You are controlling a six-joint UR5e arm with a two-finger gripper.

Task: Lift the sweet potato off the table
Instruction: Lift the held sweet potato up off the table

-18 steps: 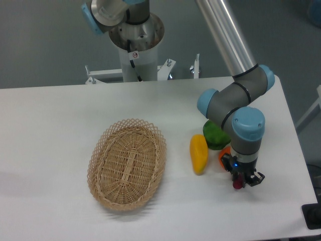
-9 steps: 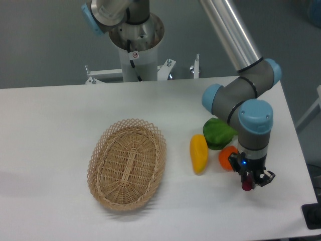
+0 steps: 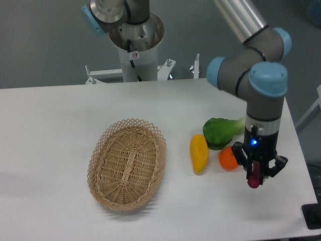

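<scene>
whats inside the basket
Nothing: the wicker basket shows only its bare woven bottom. The sweet potato is off to the right in the tool. What lies beneath the basket is covered.

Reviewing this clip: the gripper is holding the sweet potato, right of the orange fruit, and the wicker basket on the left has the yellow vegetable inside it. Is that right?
Not quite. The basket is empty; the yellow vegetable lies on the table to its right, as the fixed camera shows. The gripper does hold the sweet potato, right of the orange fruit.
</scene>
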